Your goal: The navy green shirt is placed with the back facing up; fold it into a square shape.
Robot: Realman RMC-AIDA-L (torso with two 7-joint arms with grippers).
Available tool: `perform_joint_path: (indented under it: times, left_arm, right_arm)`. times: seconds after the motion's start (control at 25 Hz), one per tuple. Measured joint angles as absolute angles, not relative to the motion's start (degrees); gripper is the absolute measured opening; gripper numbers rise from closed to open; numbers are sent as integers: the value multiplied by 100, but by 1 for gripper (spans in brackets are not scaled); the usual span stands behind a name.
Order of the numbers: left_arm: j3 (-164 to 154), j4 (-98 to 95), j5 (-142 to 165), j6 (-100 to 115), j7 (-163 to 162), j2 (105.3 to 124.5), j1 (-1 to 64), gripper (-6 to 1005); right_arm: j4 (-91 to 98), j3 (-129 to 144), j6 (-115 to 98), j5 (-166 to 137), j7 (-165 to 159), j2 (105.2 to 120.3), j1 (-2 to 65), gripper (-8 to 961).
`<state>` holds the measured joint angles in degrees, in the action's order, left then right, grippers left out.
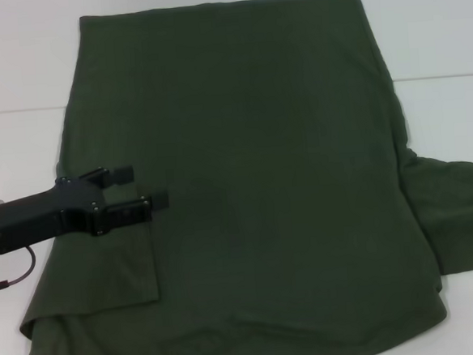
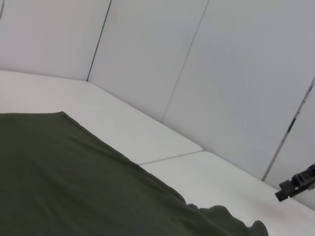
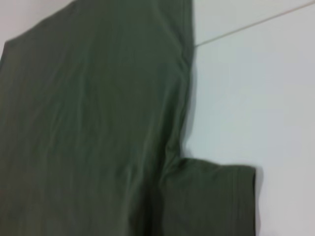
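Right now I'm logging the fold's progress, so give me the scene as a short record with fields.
garment: navy green shirt, spread flat on the white table, plain side up, no lettering showing
left sleeve: folded inward over the body, forming a flap
right sleeve: spread out to the side, not yet folded
left hand: over the folded flap, fingers open, nothing held
right hand: out of the head view; its wrist camera looks at the unfolded sleeve
fold stage: early

The navy green shirt (image 1: 253,184) lies spread on the table (image 1: 23,144), the left gripper (image 1: 144,188) over its left side.
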<state>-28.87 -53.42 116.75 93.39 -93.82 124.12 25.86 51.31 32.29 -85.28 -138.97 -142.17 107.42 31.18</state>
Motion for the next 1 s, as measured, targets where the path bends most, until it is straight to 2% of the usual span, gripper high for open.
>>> perform_joint_path:
  times: [1.0]
  left_arm:
    - [-2883,-5325,11368,9348,-9427,12425,2568,949]
  right_arm:
    - [3922,3888,-7351,-14512,-14208,10966,3698,944]
